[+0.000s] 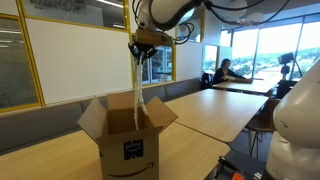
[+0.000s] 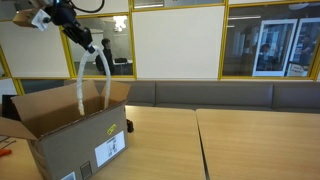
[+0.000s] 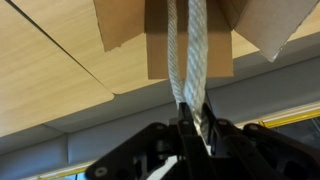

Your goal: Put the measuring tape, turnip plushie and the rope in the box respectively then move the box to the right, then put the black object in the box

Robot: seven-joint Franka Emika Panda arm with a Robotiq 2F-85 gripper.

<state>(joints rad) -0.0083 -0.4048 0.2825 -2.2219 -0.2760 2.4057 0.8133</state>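
While arm (image 1: 172,12) hangs high above box (image 1: 112,142), claw (image 1: 138,56) clamps rope (image 1: 137,88) dangling into it.

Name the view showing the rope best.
An exterior view: the rope hangs doubled from the tool into the box. In an exterior view the rope looks double-stranded; wrist view shows both its strands from above.

on table (image 1: 60,160): box (image 1: 128,140), flaps open. directly above box: gripper (image 1: 139,52). from gripper down into box: rope (image 1: 137,90), doubled. behind table: bench (image 2: 230,95). beside table, across narrow gap: second table (image 2: 260,140).
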